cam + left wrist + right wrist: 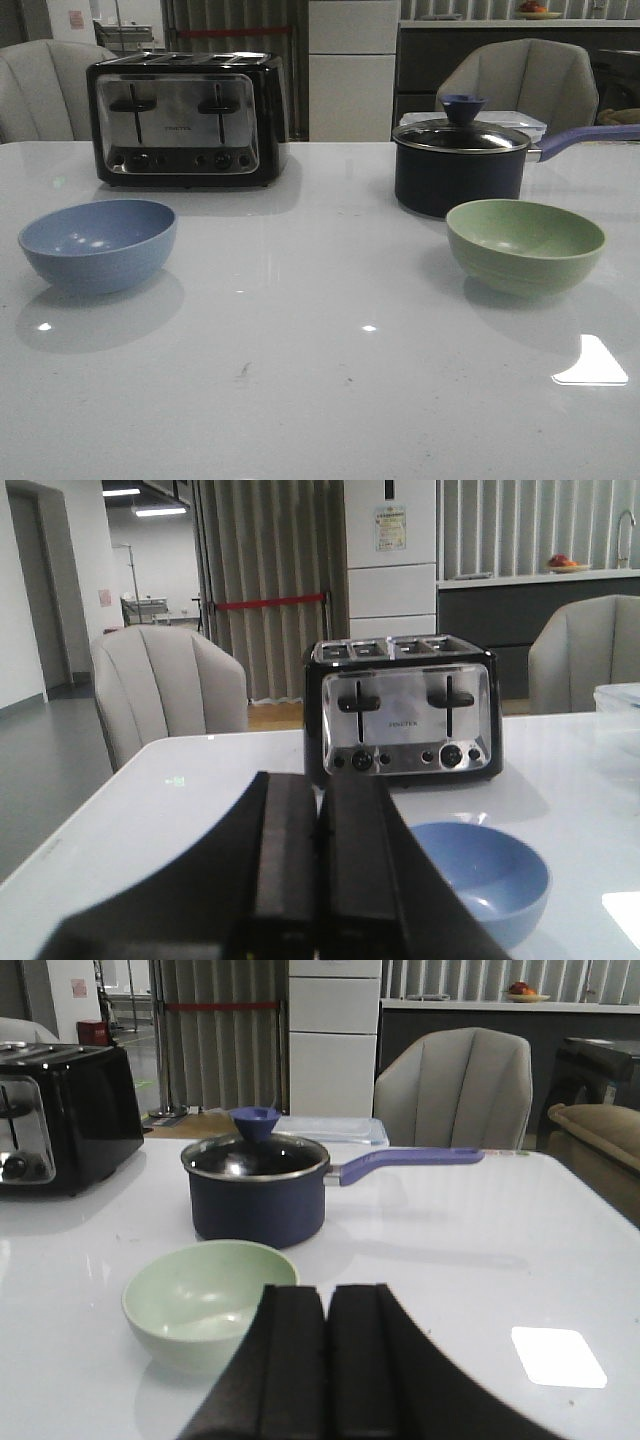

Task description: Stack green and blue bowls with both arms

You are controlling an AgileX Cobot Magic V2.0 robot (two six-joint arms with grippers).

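Note:
The dusty blue bowl [98, 243] sits upright on the white table [320, 380] at the left. The pale green bowl [525, 244] sits upright at the right. They stand far apart. Neither arm shows in the front view. In the left wrist view my left gripper [320, 790] is shut and empty, above the table short of the blue bowl [490, 875], which its fingers partly hide. In the right wrist view my right gripper [326, 1295] is shut and empty, short of the green bowl [200, 1300].
A dark navy saucepan [460, 165] with a glass lid and long purple handle stands just behind the green bowl. A black and chrome toaster [187, 120] stands at the back left. Chairs stand behind the table.

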